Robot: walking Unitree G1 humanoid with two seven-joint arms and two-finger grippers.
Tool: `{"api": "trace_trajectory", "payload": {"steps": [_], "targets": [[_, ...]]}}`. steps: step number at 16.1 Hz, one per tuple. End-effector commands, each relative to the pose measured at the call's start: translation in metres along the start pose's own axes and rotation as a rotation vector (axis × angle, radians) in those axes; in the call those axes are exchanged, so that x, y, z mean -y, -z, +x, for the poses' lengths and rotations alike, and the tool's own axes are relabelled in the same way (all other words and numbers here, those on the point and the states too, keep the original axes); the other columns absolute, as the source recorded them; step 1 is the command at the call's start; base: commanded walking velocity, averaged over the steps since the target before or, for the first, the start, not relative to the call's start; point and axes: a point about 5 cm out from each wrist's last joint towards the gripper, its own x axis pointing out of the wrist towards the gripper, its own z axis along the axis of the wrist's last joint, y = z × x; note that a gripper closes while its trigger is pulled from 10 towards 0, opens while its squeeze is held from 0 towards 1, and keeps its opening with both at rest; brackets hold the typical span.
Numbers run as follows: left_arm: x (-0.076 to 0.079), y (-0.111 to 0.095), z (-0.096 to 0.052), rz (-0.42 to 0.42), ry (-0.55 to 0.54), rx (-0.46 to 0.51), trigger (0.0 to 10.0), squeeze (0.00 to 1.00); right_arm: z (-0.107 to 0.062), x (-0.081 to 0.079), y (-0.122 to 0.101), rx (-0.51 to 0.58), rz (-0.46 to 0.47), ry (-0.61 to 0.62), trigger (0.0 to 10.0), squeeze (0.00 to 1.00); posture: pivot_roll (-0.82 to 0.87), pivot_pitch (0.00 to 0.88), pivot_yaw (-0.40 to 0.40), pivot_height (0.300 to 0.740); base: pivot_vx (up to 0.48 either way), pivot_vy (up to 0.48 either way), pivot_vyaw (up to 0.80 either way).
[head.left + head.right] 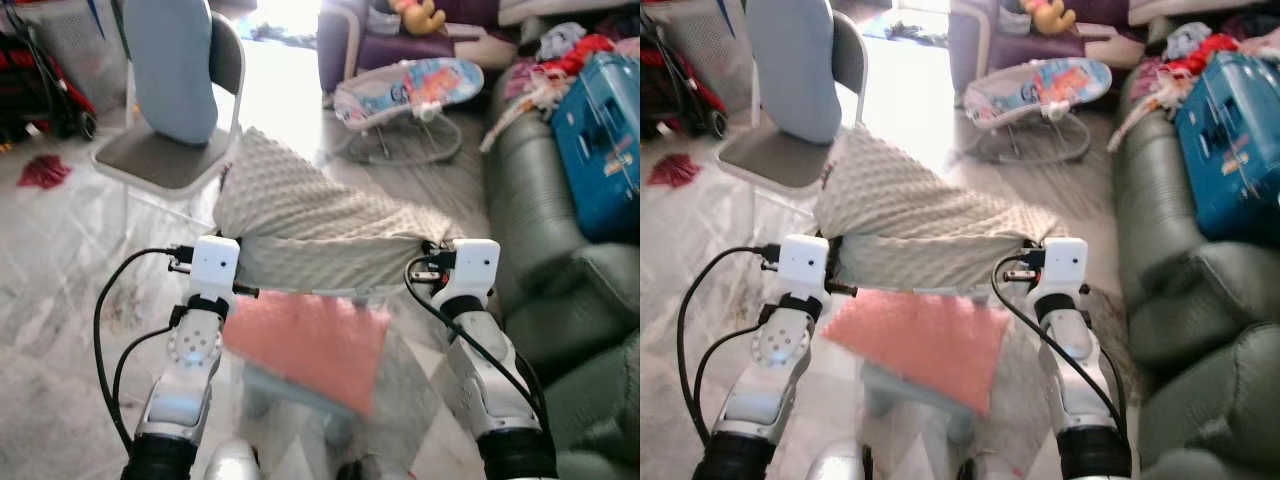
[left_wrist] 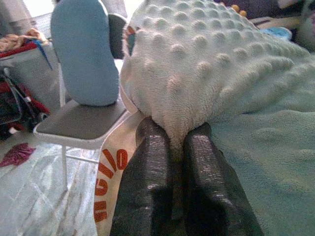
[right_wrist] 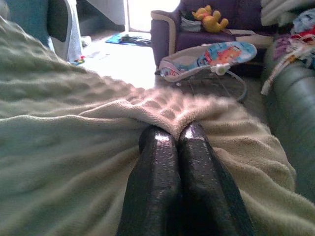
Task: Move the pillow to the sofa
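Left gripper [image 2: 178, 140] and right gripper [image 3: 176, 135] each clenched on an edge of the dotted cream pillow [image 1: 310, 215]; pillow spans mid-frame between them, held aloft; green sofa [image 1: 545, 250] at right of frame, grey chair [image 1: 175, 120] upper left

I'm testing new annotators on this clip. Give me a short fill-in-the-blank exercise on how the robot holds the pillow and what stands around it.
1. Both end effectors, left and right, are shut on the cream ____.
2. On the robot's right stands a green ____.
3. A blue cushion leans on the grey ____.
4. On the purple armchair sits a yellow ____.

Missing words: pillow; sofa; chair; toy
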Motion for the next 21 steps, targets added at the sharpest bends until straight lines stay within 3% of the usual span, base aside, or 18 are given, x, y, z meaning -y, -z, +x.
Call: {"api": "trace_trajectory", "payload": {"steps": [1,7,18,21], "targets": [[0.000,-0.004,-0.002,0.006,0.007,0.016,10.0,0.00,-0.002,0.003,0.004,-0.019,-0.005,0.005,10.0,0.00,0.03,0.036,-0.033,0.740,-0.446,0.000,-0.60],[0.000,0.001,-0.013,0.007,0.010,-0.016,10.0,0.00,-0.007,0.008,0.010,-0.045,-0.007,0.021,10.0,0.00,0.03,0.072,-0.035,0.740,-0.443,0.000,-0.07],[0.008,0.000,-0.009,-0.009,0.027,-0.028,10.0,0.00,-0.011,0.011,0.014,-0.060,-0.015,0.030,10.0,0.00,0.01,0.083,-0.037,0.740,-0.392,0.000,0.00],[0.009,-0.001,-0.007,-0.018,0.034,-0.022,10.0,0.00,-0.009,0.012,0.011,-0.052,-0.017,0.032,10.0,0.00,0.01,0.081,-0.035,0.740,0.000,0.000,0.00]]}}
